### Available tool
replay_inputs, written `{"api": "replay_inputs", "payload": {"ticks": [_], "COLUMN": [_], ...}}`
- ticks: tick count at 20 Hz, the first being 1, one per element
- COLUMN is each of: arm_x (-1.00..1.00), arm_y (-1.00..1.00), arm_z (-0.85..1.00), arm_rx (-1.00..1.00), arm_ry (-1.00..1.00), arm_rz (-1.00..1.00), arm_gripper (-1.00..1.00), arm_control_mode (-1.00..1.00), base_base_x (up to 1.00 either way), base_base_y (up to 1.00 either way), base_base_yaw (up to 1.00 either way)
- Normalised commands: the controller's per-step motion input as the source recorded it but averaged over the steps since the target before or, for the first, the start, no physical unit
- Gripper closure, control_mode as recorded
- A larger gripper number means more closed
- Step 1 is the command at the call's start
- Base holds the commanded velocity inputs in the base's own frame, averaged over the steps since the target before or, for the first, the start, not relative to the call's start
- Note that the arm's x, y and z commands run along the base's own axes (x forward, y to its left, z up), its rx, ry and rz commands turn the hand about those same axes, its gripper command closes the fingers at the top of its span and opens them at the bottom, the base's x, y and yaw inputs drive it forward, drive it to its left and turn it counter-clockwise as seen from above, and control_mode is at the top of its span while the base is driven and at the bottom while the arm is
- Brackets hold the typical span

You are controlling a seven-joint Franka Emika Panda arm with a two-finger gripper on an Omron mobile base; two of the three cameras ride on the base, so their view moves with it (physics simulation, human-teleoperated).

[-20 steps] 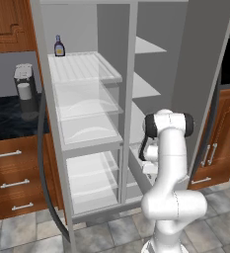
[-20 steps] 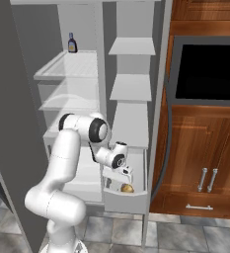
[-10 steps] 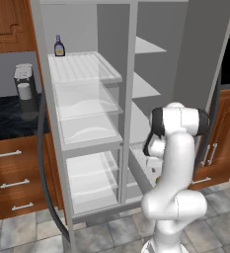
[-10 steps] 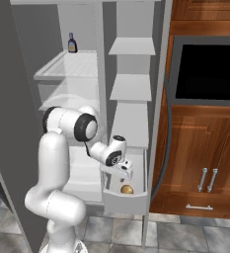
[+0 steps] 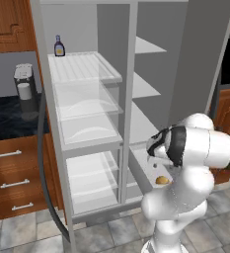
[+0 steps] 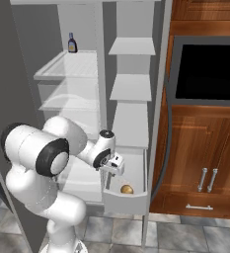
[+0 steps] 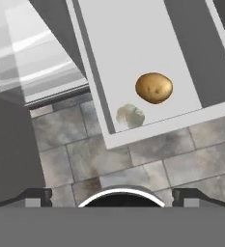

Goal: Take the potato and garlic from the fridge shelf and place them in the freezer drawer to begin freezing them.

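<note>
drawer (image 7: 147, 58): far end cut off by hand view's top edge | garlic (image 7: 130, 116): pale blur at drawer's front edge, lobes unreadable | potato (image 5: 161, 180): partly hidden behind arm in left base view | gripper (image 6: 114, 165): finger gap too small to tell

Two base cameras sit behind the arm, left and right, both looking forward and down into the open fridge. The hand camera looks steeply down from close above. All three share the freezer drawer (image 6: 129, 196) holding the potato (image 7: 154, 88).
</note>
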Motion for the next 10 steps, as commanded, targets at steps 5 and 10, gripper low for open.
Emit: {"api": "replay_inputs", "payload": {"ticks": [5, 10], "arm_x": [-0.66, -0.81], "arm_y": [0.27, 0.23], "arm_z": [1.0, 0.96], "arm_rx": [0.0, 0.0], "arm_ry": [-0.09, -0.08], "arm_rz": [0.0, 0.0], "arm_gripper": [-1.0, -1.0], "arm_control_mode": [-1.0, -1.0], "base_base_x": [0.0, 0.0], "base_base_y": [0.0, 0.0], "base_base_yaw": [0.0, 0.0]}}
